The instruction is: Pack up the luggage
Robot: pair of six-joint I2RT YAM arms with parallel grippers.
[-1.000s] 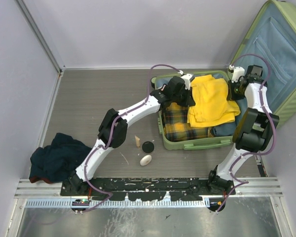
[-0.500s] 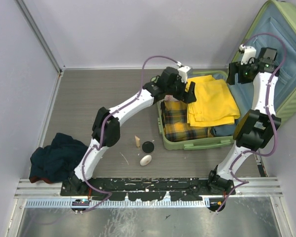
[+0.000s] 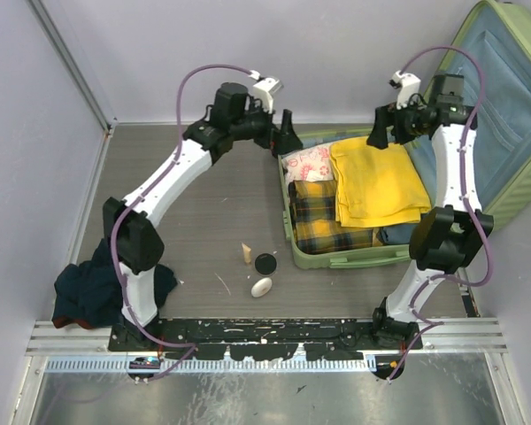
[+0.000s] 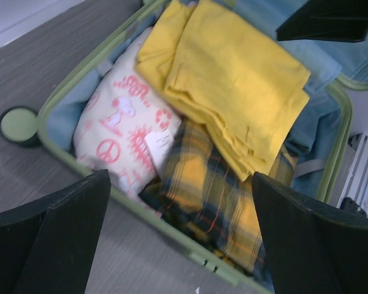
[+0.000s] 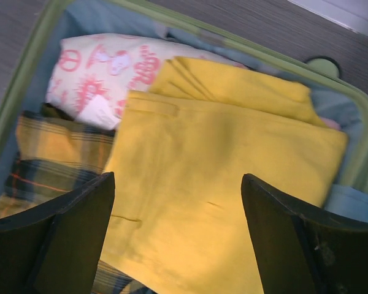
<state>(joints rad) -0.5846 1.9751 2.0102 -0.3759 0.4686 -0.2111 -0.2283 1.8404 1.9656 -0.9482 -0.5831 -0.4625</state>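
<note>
— What moved?
— The left gripper has lifted off the clothes and swung back to the far-left corner of the luggage, uncovering the pink-printed white cloth.
— And the other?
— The right gripper has risen (both arms now arch high) and shifted left, above the far edge of the yellow garment.

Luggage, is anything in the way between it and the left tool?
Nothing visible does. The left tool hangs open by the back-left corner of the luggage, packed clothes in plain view below it.
</note>
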